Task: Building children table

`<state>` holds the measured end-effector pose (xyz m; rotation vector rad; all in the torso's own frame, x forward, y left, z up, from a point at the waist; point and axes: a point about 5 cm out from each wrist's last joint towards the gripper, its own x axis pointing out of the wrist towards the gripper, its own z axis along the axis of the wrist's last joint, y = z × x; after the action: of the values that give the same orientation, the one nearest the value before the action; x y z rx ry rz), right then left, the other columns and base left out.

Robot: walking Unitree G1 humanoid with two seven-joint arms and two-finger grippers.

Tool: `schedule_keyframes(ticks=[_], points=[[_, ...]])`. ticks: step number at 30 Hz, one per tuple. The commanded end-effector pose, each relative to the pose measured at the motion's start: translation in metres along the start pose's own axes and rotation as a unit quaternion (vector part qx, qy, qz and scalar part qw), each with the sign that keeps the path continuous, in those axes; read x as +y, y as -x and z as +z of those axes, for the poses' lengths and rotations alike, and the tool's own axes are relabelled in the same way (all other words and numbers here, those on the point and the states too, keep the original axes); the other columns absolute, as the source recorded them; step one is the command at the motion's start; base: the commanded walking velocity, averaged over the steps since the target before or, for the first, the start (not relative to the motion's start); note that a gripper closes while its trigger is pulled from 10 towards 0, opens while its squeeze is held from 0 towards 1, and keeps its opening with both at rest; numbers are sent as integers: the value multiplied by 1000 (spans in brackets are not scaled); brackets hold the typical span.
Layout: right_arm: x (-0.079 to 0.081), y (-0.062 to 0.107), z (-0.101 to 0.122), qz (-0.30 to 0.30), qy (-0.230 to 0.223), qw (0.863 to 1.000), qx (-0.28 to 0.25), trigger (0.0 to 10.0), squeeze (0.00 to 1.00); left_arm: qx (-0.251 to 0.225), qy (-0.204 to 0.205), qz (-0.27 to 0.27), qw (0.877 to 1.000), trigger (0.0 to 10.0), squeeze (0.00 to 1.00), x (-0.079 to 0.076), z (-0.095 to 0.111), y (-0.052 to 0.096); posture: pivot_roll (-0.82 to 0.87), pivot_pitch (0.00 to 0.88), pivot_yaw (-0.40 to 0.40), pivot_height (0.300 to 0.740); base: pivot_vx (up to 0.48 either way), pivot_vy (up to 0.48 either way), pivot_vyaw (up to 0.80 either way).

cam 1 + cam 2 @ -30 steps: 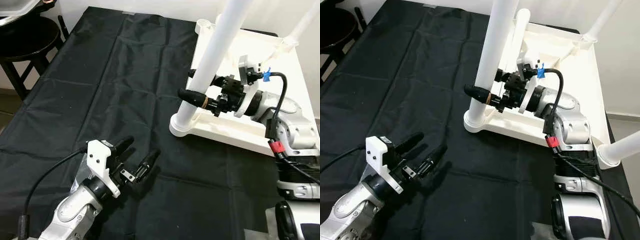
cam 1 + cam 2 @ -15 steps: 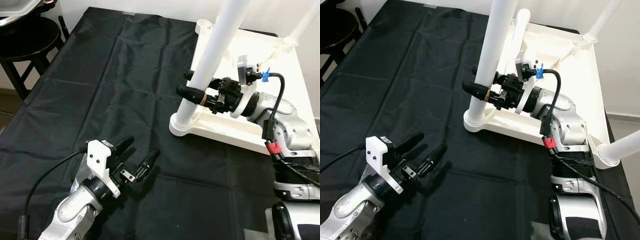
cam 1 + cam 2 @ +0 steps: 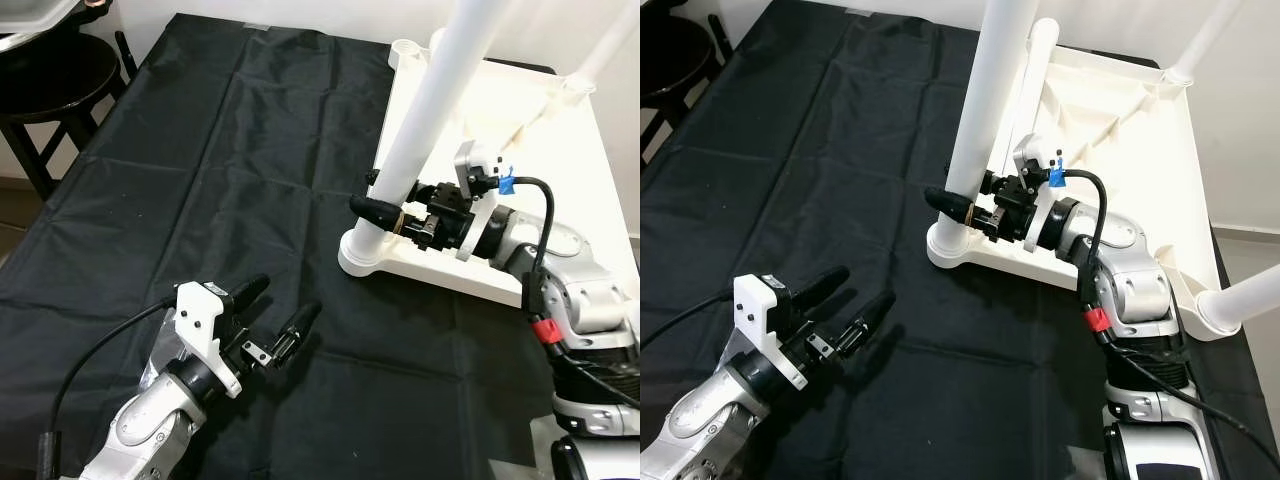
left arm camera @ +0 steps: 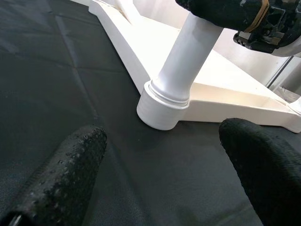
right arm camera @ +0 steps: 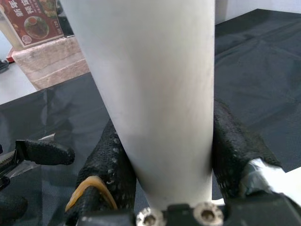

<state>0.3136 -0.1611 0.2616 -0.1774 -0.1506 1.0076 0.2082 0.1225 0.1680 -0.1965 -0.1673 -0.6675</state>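
My right tool (image 3: pixel 385 205) is clamped on one white table leg (image 3: pixel 430 120), low down near its socket at the near-left corner of the upturned white tabletop (image 3: pixel 1120 110). The tabletop lies on the black-clothed surface (image 3: pixel 200 180), right of centre. I count three legs standing in it. My left tool (image 3: pixel 275 315) hovers above the cloth, fingers spread wide, holding nothing.
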Motion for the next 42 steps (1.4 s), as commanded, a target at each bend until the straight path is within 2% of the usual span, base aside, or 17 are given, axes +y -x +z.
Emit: schedule_keyframes(ticks=[1,9,11,12,13,14,15,16,17,19,27,28,29,30,32,33,42], points=[[5,0,-4,10,-5,1000,10,0,0,8,5,3,1000,10000,0,-1,-5,3,2,257,-95,740,0,0,0],[12,1,5,-21,-2,1000,15,0,0,5,6,3,1000,10000,0,1,-4,2,-18,266,-96,740,0,0,0],[9,7,-3,-137,9,989,47,0,0,5,7,2,1000,10000,0,0,-4,3,-17,266,-128,740,0,0,0],[9,7,-3,-137,9,989,47,0,0,5,7,2,1000,10000,0,0,-4,3,-17,266,-128,740,0,0,0],[-4,21,-16,-352,36,931,91,0,0,6,8,2,1000,10000,0,-1,-5,3,-17,261,-139,740,0,0,0],[-4,21,-16,-352,36,931,91,0,0,6,8,2,1000,10000,0,-1,-5,3,-17,261,-139,740,0,0,0],[18,26,-38,-415,13,900,133,0,0,6,8,2,1000,10000,0,-1,-5,3,-4,259,-137,740,0,0,0],[18,26,-38,-415,13,900,133,0,0,6,8,2,1000,10000,0,-1,-5,3,-4,259,-137,740,0,0,0],[53,19,-55,-432,-27,889,148,0,0,6,7,2,1000,10000,0,-1,-5,2,-7,263,-131,740,0,0,0],[77,12,-55,-413,-63,898,140,0,0,6,7,2,1000,10000,0,0,-6,1,-29,258,-113,740,0,0,0],[71,12,-50,-421,-60,895,135,0,0,7,9,-3,1000,10000,0,2,-6,0,-40,253,-105,740,0,0,0],[74,9,-50,-411,-68,898,141,2275,0,6,9,-3,1000,10000,0,2,-6,-1,-41,255,-97,740,0,0,0],[79,5,-50,-389,-74,905,155,10000,0,6,8,-3,1000,10000,0,3,-6,-1,-41,256,-97,740,0,0,0],[82,0,-46,-360,-85,918,141,10000,902,6,8,-2,1000,10000,0,3,-6,-1,-43,257,-96,740,0,0,0],[83,-2,-43,-341,-91,927,128,10000,902,6,7,-2,1000,10000,0,4,-6,-1,-43,257,-96,740,0,0,0],[79,-4,-36,-327,-95,934,106,10000,1000,6,7,-2,1000,10000,0,4,-6,0,-43,257,-94,740,0,0,0],[52,-1,-11,-194,-65,978,36,10000,1000,6,9,-3,1000,10000,0,2,-6,0,-31,255,-97,740,0,0,0]])
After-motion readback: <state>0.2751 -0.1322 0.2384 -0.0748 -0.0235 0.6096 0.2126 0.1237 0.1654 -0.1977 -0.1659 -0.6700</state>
